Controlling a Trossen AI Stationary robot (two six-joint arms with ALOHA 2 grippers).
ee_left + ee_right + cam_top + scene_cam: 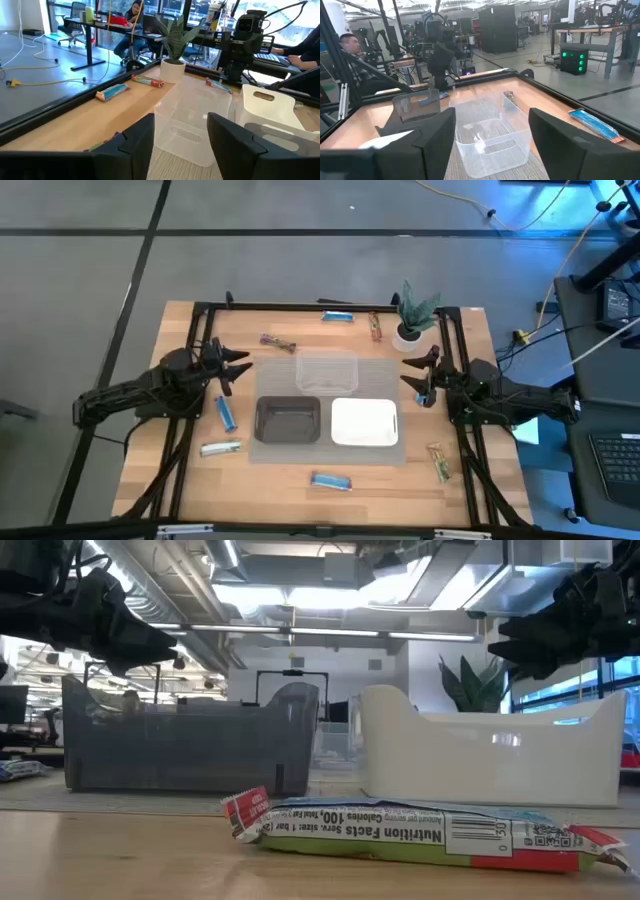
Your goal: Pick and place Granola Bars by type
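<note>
Both claws, left [238,367] and right [412,376], gape wide and empty; between them sits a glossy clear tray [326,371], with flat crinkled Granola Bars [226,413] scattered around on the wooden bench [180,480].

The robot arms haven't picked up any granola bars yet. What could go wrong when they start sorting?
The bars lie flat on the table, like the blue bar near the left gripper, so open fingers may slide over the wrapper and miss.

The bar beside the potted plant is risky: the right gripper could bump the plant over.

The clear tray, black tray and white tray sit close together, so a bar might drop into the wrong one.
</note>
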